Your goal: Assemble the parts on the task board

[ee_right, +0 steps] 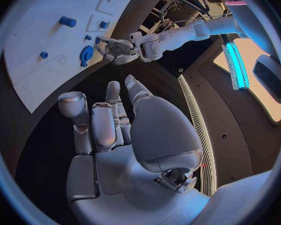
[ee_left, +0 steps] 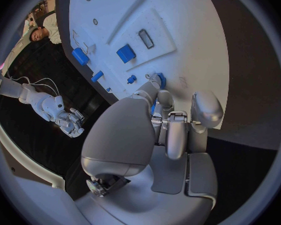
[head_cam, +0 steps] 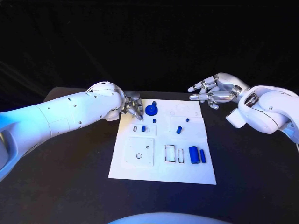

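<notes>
1. The white board [head_cam: 164, 144] lies flat in the middle of the black table [head_cam: 257, 158], its long side running away from the robot
2. The left hand [head_cam: 132, 108] sits over the far left corner of the board, fingers bunched and pointing down just beside a round blue gear [head_cam: 152, 110]
3. In the left wrist view the fingertips [ee_left: 154, 92] reach down right at a small blue piece beside the gear [ee_left: 160, 80]; whether they pinch it or merely touch it cannot be told
4. The right hand [head_cam: 213, 92] hovers above the table past the far right corner of the board, off the plate, fingers loosely curled and spread, holding nothing
5. In the right wrist view the right hand [ee_right: 125, 130] has its palm bare and its fingers apart
6. A small blue peg [head_cam: 143, 128] stands in the left part of the board, nearer the robot than the gear
7. Another short blue piece [head_cam: 179, 129] lies near the middle of the board
8. Two blue cylinders [head_cam: 197, 155] lie side by side near the right edge, just beside a rectangular slot [head_cam: 170, 153]
9. A square raised panel [head_cam: 138, 152] with a small round hole fills the near left area
</notes>
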Action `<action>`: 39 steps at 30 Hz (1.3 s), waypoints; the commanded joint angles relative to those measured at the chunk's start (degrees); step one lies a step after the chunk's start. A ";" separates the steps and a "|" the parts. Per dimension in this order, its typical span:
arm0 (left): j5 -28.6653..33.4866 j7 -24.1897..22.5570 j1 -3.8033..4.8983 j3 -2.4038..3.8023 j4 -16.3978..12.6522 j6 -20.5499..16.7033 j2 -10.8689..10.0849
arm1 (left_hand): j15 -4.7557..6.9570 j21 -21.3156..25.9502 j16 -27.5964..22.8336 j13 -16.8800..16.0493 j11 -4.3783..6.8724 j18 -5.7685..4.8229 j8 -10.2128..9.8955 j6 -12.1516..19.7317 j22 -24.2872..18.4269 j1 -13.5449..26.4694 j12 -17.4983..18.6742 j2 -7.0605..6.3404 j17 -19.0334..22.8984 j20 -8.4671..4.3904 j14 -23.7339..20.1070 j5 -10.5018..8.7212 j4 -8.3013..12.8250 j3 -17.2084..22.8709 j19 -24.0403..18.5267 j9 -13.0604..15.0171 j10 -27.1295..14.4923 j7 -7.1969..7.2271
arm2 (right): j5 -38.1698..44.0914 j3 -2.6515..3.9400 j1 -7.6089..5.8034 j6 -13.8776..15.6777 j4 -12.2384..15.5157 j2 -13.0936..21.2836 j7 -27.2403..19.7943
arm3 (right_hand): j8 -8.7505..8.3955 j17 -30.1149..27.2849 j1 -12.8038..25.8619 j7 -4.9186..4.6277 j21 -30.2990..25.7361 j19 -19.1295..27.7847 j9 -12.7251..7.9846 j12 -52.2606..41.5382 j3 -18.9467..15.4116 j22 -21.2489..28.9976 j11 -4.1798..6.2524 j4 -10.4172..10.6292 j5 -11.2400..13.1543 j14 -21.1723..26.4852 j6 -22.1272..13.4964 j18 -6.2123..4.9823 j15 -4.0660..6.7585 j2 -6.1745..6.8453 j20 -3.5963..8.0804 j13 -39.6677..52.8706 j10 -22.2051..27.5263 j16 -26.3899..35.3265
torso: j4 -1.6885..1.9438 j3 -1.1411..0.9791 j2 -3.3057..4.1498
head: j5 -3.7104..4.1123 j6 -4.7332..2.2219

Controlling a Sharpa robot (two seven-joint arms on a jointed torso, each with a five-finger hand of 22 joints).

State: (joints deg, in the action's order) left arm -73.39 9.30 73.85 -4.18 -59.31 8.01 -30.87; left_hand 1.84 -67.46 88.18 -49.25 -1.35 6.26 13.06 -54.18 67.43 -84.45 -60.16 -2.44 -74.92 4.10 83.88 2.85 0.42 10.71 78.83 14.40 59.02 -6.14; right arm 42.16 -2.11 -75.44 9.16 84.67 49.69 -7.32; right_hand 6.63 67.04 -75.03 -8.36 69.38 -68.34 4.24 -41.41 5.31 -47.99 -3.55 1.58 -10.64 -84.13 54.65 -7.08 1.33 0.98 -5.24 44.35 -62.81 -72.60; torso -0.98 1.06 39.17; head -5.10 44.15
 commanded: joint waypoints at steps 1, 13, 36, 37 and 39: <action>-0.61 -0.59 -0.11 -0.02 -0.06 0.50 0.05 | 0.34 -0.77 0.45 -0.96 0.07 -0.92 -0.13 -0.78 0.76 -0.72 -0.89 -0.16 -13.66 -0.21 5.15 -0.11 0.21 0.51 0.32 -0.12 0.89 -0.05 | 0.46 0.00 0.05 -0.87 0.09 -0.01 -0.12 | 0.30 -0.01 0.19 -0.17 -0.28 0.28 -0.08 0.30 -0.36 -0.08 0.14 0.08 -0.21 -0.96 0.14 -0.71 -0.34 -0.53 0.01 -0.08 0.18 0.06 | -0.02 -0.02 0.02 | -0.03 0.00; -2.44 -1.09 -0.47 -0.24 -0.44 -1.59 -0.19 | 0.48 -2.85 1.32 -3.48 0.19 -1.31 -0.49 -1.37 2.96 -0.23 -3.48 -1.02 -14.55 -0.37 5.76 -0.13 1.16 1.61 1.09 -0.63 2.78 0.01 | 0.46 0.00 0.06 -0.88 0.15 0.10 -0.10 | 0.30 -0.01 0.19 -0.17 -0.28 0.28 -0.08 0.30 -0.36 -0.08 0.14 0.08 -0.21 -0.96 0.14 -0.71 -0.34 -0.53 0.01 -0.08 0.18 0.06 | -0.02 0.00 0.00 | -0.03 0.20; -2.80 -1.38 -0.81 -0.28 -0.70 -3.31 -1.46 | 0.33 -3.06 1.48 -3.96 0.02 -1.34 -0.86 -1.18 3.31 0.87 -4.15 -1.42 -14.70 -0.29 5.87 -0.12 1.16 1.89 1.01 -0.94 3.06 -0.10 | 0.46 -0.01 0.09 -0.90 0.09 0.06 -0.10 | 0.30 -0.01 0.19 -0.17 -0.28 0.28 -0.08 0.30 -0.36 -0.08 0.14 0.08 -0.21 -0.96 0.14 -0.71 -0.34 -0.53 0.01 -0.08 0.18 0.06 | -0.01 0.03 0.04 | -0.46 0.25; -2.80 -1.41 -0.81 -0.27 -0.67 -3.37 -1.48 | 0.33 -3.06 1.49 -3.94 0.03 -1.34 -0.86 -1.21 3.31 0.87 -4.15 -1.40 -14.72 -0.29 5.88 -0.12 1.17 1.92 1.00 -0.94 3.04 -0.10 | 0.46 -0.01 0.09 -0.90 0.09 0.06 -0.09 | 0.30 -0.01 0.19 -0.17 -0.28 0.28 -0.08 0.30 -0.36 -0.08 0.14 0.08 -0.21 -0.96 0.14 -0.71 -0.34 -0.53 0.01 -0.08 0.18 0.06 | -0.04 0.02 0.04 | -0.49 0.23; -2.80 -1.47 -0.81 -0.27 -0.63 -3.51 -1.53 | 0.33 -3.08 1.49 -4.00 0.04 -1.34 -0.85 -1.28 3.35 0.87 -4.21 -1.33 -14.72 -0.28 5.87 -0.12 1.19 2.02 1.00 -0.95 3.08 -0.08 | 0.46 -0.01 0.09 -0.90 0.09 0.07 -0.09 | 0.34 -0.08 0.23 -0.17 -0.34 0.30 -0.08 0.30 -0.40 0.00 0.14 0.14 -0.21 -0.96 0.16 -0.72 -0.34 -0.60 0.02 -0.13 0.14 0.13 | -0.05 0.02 0.04 | -0.48 0.26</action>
State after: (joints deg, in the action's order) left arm -75.52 8.04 73.21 -4.34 -60.05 4.75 -32.35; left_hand 2.04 -70.34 89.49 -53.20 -1.20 5.35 12.27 -55.30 70.73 -83.95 -64.09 -3.81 -74.91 3.80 84.08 2.80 1.60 12.52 79.55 13.49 61.77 -6.04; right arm 42.19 -2.12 -75.40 9.08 84.70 49.79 -7.28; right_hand 6.63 67.02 -75.03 -8.36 69.38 -68.34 4.24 -41.41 5.30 -47.99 -3.55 1.59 -10.64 -84.14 54.65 -7.08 1.33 0.97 -5.24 44.33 -62.82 -72.60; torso -0.98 1.09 39.18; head -5.55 44.40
